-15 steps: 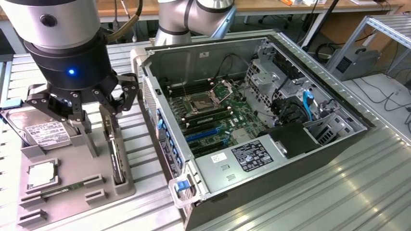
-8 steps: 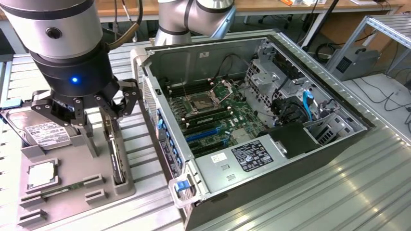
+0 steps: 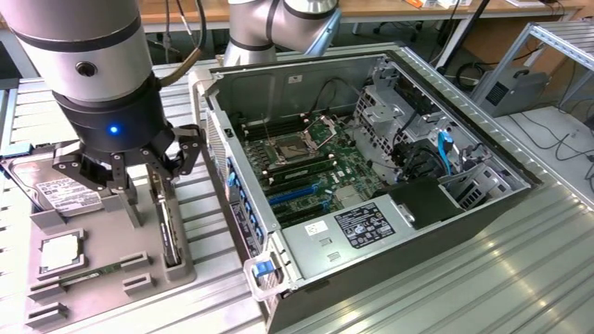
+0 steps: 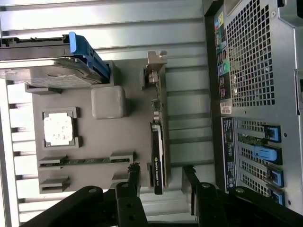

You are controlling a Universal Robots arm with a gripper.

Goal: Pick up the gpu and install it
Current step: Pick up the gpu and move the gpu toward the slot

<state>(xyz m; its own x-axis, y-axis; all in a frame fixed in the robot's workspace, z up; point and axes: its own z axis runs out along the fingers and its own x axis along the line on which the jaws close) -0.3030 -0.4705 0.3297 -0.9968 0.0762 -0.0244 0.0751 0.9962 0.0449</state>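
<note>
the gpu (image 3: 170, 226) (image 4: 158, 142) stands on its long edge in a slot along the side of the grey tray (image 3: 102, 240) (image 4: 118, 142) that is nearest the case (image 3: 371, 229) (image 4: 251, 71). in the wrist view its silver bracket (image 4: 156, 64) is at the end far from the gripper. the gripper (image 3: 149, 182) (image 4: 161, 176) hangs straight down over the tray, its jaws wide apart. the wrist view shows one finger (image 4: 134, 177) on each side of the card's near end, with a gap to the card on both sides; nothing is held. how low the fingertips sit against the card cannot be told. elsewhere on the tray are a rounded grey block (image 4: 108, 101), a cpu (image 3: 60, 252) (image 4: 58, 129) in a square pocket, and a green memory stick (image 3: 93, 270) (image 4: 85, 161) lying between small holders. a hard drive (image 3: 65, 191) (image 4: 47, 68) with a white label sits at the tray's far end, and a blue rail (image 4: 87, 54) lies along its side. the case lies on its side just beside the tray, on the exterior view's right, open on top with the motherboard (image 3: 307, 160) facing up. the wrist view shows its rear panel, with a mesh grille and blue slot latches (image 4: 265, 153). tray and case both rest on a table (image 3: 519, 264) (image 4: 94, 19) of metal slats.
</note>
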